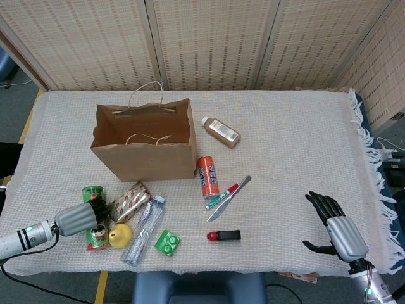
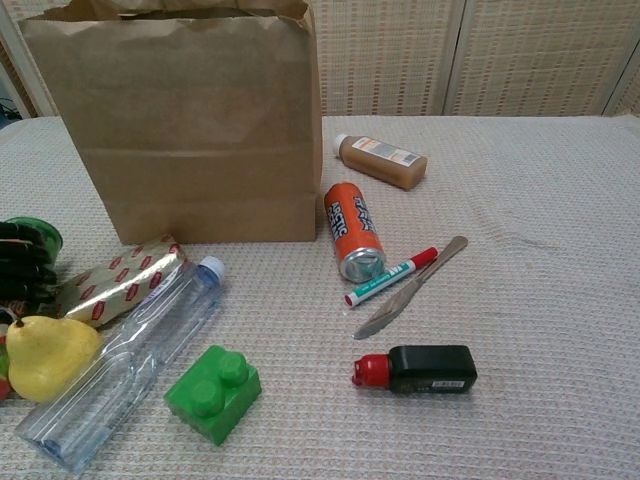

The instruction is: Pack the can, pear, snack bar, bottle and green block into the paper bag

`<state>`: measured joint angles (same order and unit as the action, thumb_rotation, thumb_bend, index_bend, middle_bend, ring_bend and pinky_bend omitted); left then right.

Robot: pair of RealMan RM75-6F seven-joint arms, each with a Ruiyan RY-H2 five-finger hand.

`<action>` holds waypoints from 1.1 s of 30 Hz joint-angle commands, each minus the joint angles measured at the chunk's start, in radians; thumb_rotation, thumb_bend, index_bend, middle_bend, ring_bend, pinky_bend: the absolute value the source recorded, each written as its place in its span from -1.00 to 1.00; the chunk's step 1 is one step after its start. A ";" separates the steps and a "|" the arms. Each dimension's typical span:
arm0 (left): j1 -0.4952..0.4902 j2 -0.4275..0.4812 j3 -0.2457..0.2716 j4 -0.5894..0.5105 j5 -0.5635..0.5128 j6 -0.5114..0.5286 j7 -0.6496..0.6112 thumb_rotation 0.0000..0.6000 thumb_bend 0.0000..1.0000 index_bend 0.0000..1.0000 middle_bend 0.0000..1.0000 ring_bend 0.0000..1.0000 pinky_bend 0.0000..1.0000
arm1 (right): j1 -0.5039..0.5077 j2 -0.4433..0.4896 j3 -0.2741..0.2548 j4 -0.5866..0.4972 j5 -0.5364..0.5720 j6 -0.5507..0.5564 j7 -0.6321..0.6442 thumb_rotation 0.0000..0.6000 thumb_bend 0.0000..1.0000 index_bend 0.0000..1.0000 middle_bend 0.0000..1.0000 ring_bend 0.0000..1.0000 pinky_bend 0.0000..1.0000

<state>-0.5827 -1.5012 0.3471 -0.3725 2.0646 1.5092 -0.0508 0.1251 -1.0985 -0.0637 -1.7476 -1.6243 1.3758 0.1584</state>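
Left hand (image 1: 88,214) lay at the worktop's front-left corner, fingers curled over the green can (image 1: 95,218); whether it actually gripped the can or only rested on it could not be told from either view. The can lay flat, long axis running front-to-back, directly beneath that hand. Pear (image 1: 119,235) sat just beside the hand, touching or nearly touching the can. Snack bar (image 1: 128,201) and clear bottle (image 1: 143,221) lay close on the side toward the worktop's middle, the bottle slanting diagonally; green block (image 1: 167,242) sat near the front edge. Paper bag (image 1: 144,142) stood open behind this cluster, toward the rear-left.

Right hand (image 1: 334,223) rested near the front-right corner, fingers spread, holding nothing, well apart from all task items.

Judgement: left hand is the nearer one. Lift path to the bag looked unobstructed; the front edge was close.
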 commanded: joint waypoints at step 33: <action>0.012 0.163 -1.012 -1.351 -1.158 -0.195 -0.077 1.00 0.28 0.23 0.30 0.20 0.33 | 0.005 -0.005 0.000 0.015 -0.020 -0.001 0.004 1.00 -0.91 -1.00 -1.00 -1.00 -1.00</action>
<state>-0.5084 -1.3772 -0.5853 -1.6327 0.9865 1.3545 -0.2049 0.1293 -1.1025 -0.0652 -1.7399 -1.6387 1.3696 0.1686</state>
